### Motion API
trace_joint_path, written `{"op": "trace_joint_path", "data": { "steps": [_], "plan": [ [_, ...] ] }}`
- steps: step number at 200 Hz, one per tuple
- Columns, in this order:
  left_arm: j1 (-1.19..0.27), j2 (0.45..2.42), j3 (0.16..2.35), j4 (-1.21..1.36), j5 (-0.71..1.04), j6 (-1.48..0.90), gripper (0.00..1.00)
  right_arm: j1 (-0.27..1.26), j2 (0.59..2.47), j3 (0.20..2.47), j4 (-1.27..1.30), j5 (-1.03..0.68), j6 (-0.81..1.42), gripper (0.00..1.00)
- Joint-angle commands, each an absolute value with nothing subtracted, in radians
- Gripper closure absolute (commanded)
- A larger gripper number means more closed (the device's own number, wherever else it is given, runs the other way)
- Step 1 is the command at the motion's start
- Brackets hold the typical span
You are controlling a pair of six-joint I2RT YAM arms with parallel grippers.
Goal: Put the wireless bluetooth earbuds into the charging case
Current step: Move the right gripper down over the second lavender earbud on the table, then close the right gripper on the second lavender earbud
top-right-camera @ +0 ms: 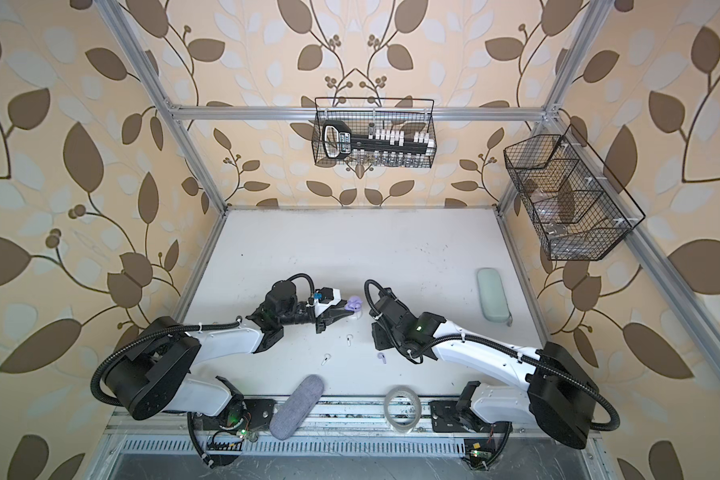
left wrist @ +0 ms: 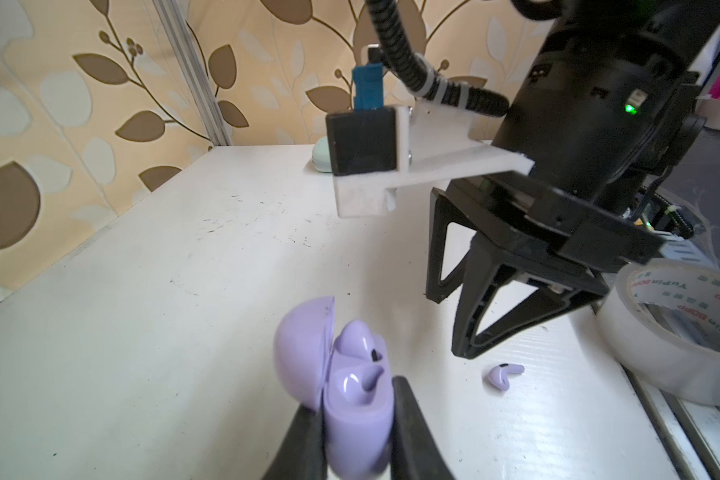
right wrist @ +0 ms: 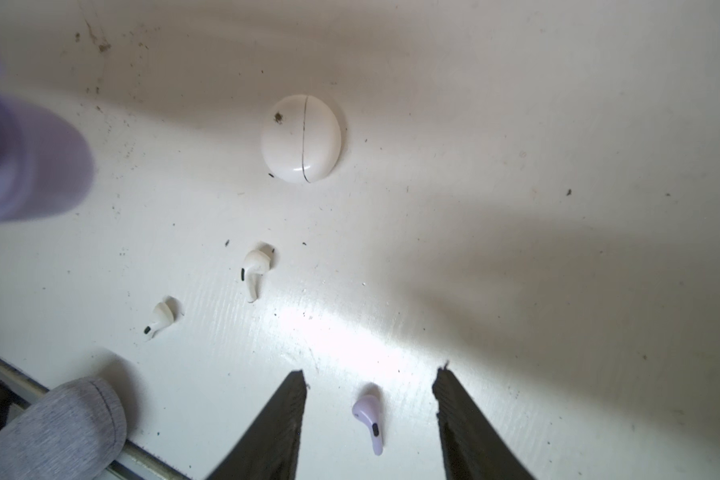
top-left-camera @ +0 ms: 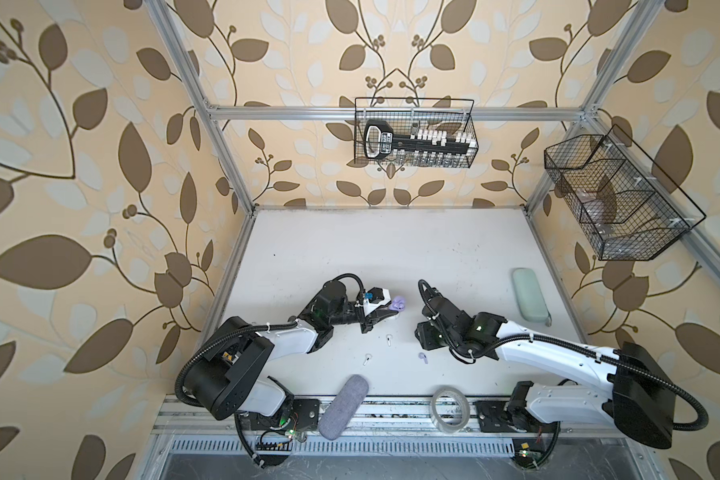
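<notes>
The left tool (left wrist: 352,395) is pinching the lilac charging case (left wrist: 350,432) by its lower half. The lid (left wrist: 304,353) is swung open, and the case seems to be held a little above the middle of the tabletop (top-left-camera: 350,249). Inside, one lilac earbud (left wrist: 360,343) looks already seated, while the well beside it looks empty, though the blur there makes this uncertain. The right tool (right wrist: 370,374) has its jaws spread and hangs over the second lilac earbud (right wrist: 368,415). That earbud lies flat on the tabletop toward the front edge, between the two fingers and touching neither. Two white earbuds (right wrist: 255,266) (right wrist: 159,316) lie loose just beside each other nearer the left arm. Their white case (right wrist: 301,138) sits closed further in from the front edge. A roll of clear tape (top-left-camera: 452,409) and a grey fabric case (top-left-camera: 344,405) rest at the front edge, well apart from the work. The step in hand looks like the pick-up of the second lilac earbud, with the white pair not yet begun. Next, the right tool needs to drop straight down and close gently across the earbud's body. It then has to carry the earbud stem-first to the empty well while the left tool holds the case steady. The piece is small and smooth, so an off-centre squeeze could flick it away.
</notes>
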State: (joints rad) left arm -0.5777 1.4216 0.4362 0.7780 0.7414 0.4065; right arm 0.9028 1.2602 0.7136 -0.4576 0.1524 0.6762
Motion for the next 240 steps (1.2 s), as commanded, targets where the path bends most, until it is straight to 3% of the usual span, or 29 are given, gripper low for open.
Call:
{"op": "trace_joint_path", "data": {
  "steps": [1, 240],
  "plan": [
    [-0.593, 1.395, 0.466, 0.724, 0.737, 0.468, 1.00, 0.925, 1.289, 0.737, -0.491, 0.135, 0.679, 0.50],
    [-0.613, 1.417, 0.486, 0.714, 0.729, 0.434, 1.00, 1.014, 1.432, 0.668, -0.470, 0.135, 0.724, 0.60]
  ]
}}
